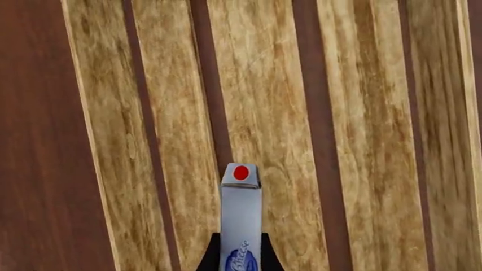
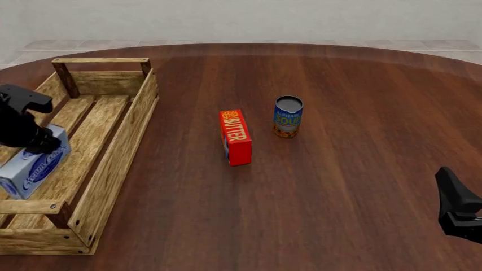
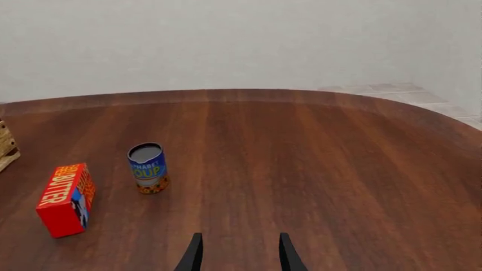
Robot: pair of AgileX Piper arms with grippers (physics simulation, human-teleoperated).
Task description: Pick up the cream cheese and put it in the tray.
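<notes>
The cream cheese (image 2: 30, 167) is a light blue-and-white box with a dark blue oval, and my left gripper (image 2: 40, 143) is shut on it. It hangs over the left slats of the tray (image 2: 113, 147), a long wooden crate at the table's left. In the left wrist view the cream cheese (image 1: 241, 206) sticks out past the black fingers (image 1: 209, 255), red spot on its far end, with the tray's slats (image 1: 354, 135) beneath. I cannot tell whether the box touches the slats. My right gripper (image 3: 240, 254) is open and holds nothing; it is low at the right (image 2: 448, 183).
A red-orange BUTTER box (image 2: 236, 136) lies mid-table with a blue soup can (image 2: 288, 116) upright just to its right. Both also show in the right wrist view, the butter box (image 3: 66, 199) and can (image 3: 148, 167), beside a tray corner (image 3: 6, 148).
</notes>
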